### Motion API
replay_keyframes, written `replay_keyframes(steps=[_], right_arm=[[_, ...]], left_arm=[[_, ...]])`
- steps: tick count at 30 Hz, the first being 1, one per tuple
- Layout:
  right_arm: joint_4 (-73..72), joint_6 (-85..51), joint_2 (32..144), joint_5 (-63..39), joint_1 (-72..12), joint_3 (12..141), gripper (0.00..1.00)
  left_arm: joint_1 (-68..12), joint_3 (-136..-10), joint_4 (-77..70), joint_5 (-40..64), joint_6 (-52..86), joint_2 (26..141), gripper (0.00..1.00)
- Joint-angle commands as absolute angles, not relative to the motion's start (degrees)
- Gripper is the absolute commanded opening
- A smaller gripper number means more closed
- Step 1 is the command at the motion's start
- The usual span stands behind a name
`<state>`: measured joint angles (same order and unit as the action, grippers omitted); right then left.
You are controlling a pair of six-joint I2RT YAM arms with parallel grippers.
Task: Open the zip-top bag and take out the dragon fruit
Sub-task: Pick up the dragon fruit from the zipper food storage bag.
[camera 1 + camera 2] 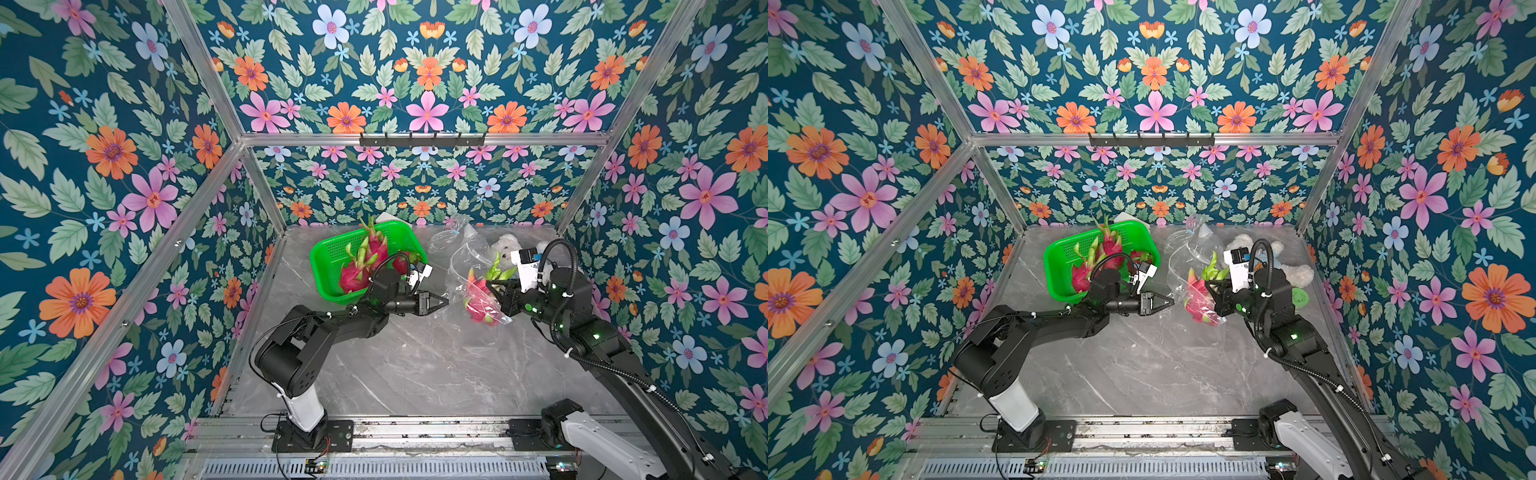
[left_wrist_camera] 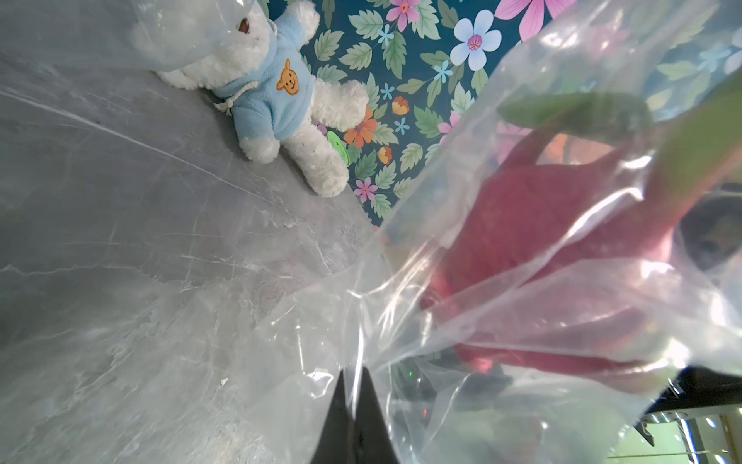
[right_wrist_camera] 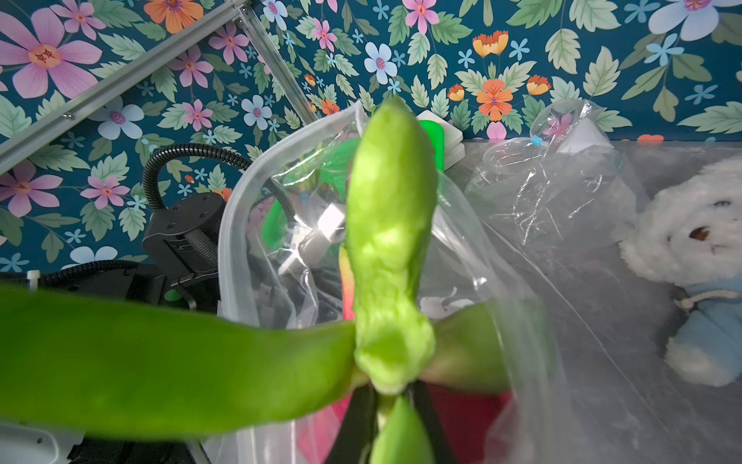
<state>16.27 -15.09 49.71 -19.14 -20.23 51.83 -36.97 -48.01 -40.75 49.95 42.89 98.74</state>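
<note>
Left gripper [image 2: 353,375]: jaws pinched together on the film of the zip-top bag [image 2: 482,321], at the side of the bag nearest it. We see the clear plastic fanning out from the fingertips.

Right gripper [image 3: 391,422]: clamped on a green scale of the dragon fruit [image 3: 391,225], one finger on each side of it. The rest of the scales splay out straight ahead of that wrist.

The dragon fruit's magenta body sits between the two grippers, inside the bag, in both top views. Bag mouth gapes toward the right gripper, with the zip track looping around the scales. The fruit hangs clear of the marble table.

Behind the left gripper's wrist is a green basket [image 1: 328,257] holding the other dragon fruits [image 1: 355,276]. We count two clearly, plus a third partly hidden by the arm.

Beyond the right gripper, toward the back wall, there's a white teddy bear [image 2: 273,92] in a blue hoodie lying on the table. Just beside the bear is a crumpled clear bag [image 3: 562,176].
</note>
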Motion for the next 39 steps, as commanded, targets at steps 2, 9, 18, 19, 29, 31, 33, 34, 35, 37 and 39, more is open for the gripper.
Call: replay_keyframes(steps=[2, 9, 18, 19, 29, 31, 33, 34, 35, 37, 39], right_arm=[[6.6, -18.0, 49.9, -17.7, -20.1, 51.1, 0.03], [0.5, -23.9, 57.8, -24.7, -20.2, 53.0, 0.01], [4.7, -18.9, 53.6, -16.1, -20.0, 57.2, 0.12], [5.1, -18.4, 53.1, -15.5, -20.0, 57.1, 0.12], [5.3, -16.4, 51.1, -10.2, -20.1, 55.2, 0.14], [4.7, -15.8, 51.0, -9.9, -20.1, 55.2, 0.14], [3.8, -16.1, 51.8, -11.5, -20.1, 55.1, 0.16], [3.4, -16.6, 52.4, -12.8, -20.1, 55.1, 0.17], [3.1, -17.0, 53.4, -14.5, -20.0, 55.1, 0.17], [2.2, -18.4, 54.9, -16.6, -20.1, 54.6, 0.19], [1.2, -19.2, 55.9, -17.5, -20.1, 53.7, 0.21]], left_arm=[[-36.9, -48.4, -36.6, 48.9, 40.6, 98.4, 0.0], [-37.3, -50.4, -33.0, 48.7, 38.5, 98.2, 0.0], [-37.3, -50.6, -29.5, 47.7, 36.4, 98.6, 0.0], [-37.3, -50.8, -29.2, 47.7, 36.2, 98.6, 0.0], [-37.3, -52.7, -24.6, 47.3, 33.4, 98.7, 0.0], [-37.3, -52.8, -24.1, 47.1, 33.1, 98.6, 0.0], [-37.3, -52.7, -23.8, 47.1, 33.0, 98.6, 0.0], [-37.3, -52.7, -23.8, 47.1, 33.0, 98.6, 0.0], [-37.3, -52.9, -23.8, 47.1, 33.0, 98.6, 0.0], [-37.3, -53.1, -23.8, 47.1, 33.1, 98.5, 0.0], [-37.3, -53.3, -23.8, 47.0, 33.1, 98.3, 0.0]])
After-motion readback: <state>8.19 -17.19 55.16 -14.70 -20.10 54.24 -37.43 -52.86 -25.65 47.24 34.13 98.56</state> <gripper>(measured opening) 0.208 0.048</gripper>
